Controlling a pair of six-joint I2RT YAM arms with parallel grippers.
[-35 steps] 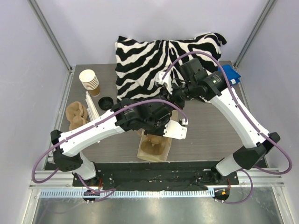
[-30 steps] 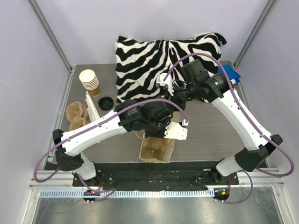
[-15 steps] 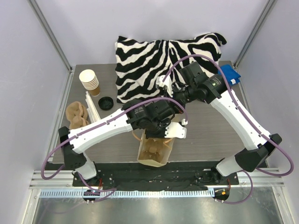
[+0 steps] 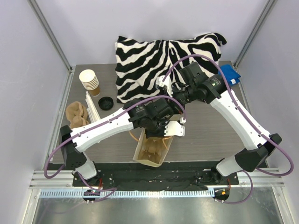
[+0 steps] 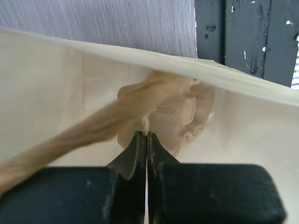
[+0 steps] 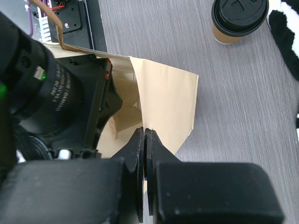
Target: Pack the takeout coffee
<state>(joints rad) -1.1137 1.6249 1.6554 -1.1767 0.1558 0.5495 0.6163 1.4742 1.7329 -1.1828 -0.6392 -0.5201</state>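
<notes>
The takeout coffee, a brown cup with a black lid, stands on the table beyond the bag in the right wrist view; the arms hide it in the top view. A kraft paper bag stands near the front edge. My left gripper is shut on nothing, reaching down inside the paper bag, beside its twisted handle. The right gripper is shut on the rim of the bag. A moulded pulp carrier lies inside the bag.
A stack of unlidded cups, a loose black lid, white sticks and pulp carriers sit at the left. A zebra cloth covers the back. A blue object lies at the back right.
The left arm has swung its elbow rightward and the bag has shifted a little toward the near edge and left, tilting. The right arm has barely moved. Both grippers stay shut.
</notes>
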